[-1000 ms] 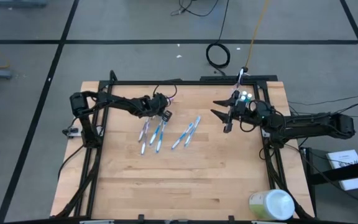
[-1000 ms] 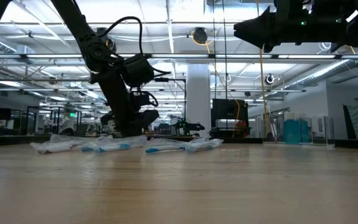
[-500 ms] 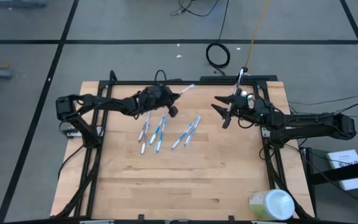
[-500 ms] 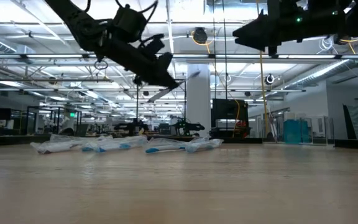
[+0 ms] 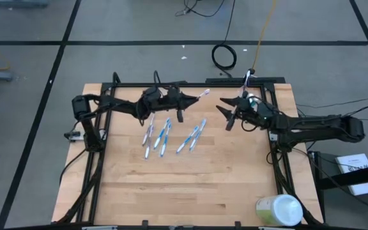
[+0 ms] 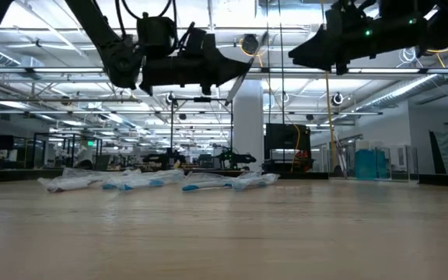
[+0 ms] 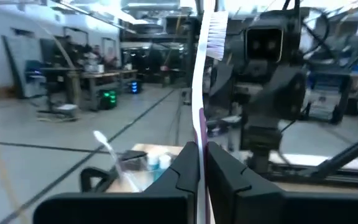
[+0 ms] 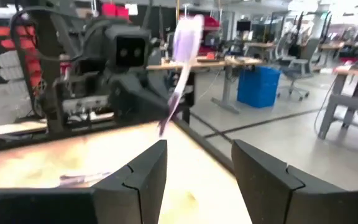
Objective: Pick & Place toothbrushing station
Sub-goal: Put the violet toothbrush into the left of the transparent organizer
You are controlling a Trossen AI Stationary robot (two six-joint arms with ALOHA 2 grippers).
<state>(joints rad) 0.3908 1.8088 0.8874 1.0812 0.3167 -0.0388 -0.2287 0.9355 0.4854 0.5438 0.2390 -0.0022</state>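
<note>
Up at the 12 o'clock end of the table point(image 5: 190, 185), both arms hang in the air facing each other. The left gripper point(image 5: 185, 99) is raised off the wood and pinching a purple toothbrush point(image 5: 200, 94) by its handle, bristle end sticking out toward 3 o'clock, right at the other arm. In the left wrist view the two dark fingers point(image 7: 188, 163) are pressed onto the handle with the toothbrush point(image 7: 207, 56) standing straight out past them, white bristles at the far tip. From the low view that gripper point(image 6: 228, 75) is well above the tabletop, with the toothbrush point(image 6: 243, 68) angled up. The right gripper point(image 5: 225, 112) sits at about 2 o'clock, also lifted, its fingers spread apart with nothing between them; in the right wrist view the fingers point(image 8: 143, 171) show a wide gap, and the purple toothbrush point(image 8: 178, 68) floats just beyond them, held by the left arm. The two grippers are near each other but not touching. Most of the other toothbrushes point(image 5: 170, 136) are lying flat on the wood just below, around the middle toward 11 o'clock, blue and white ones and purple and white ones in loose pairs, all slanted about the same way. Way down at 5 o'clock, on the table's corner, there's a pale green and white round container point(image 5: 278, 210), well apart from everything else.
</note>
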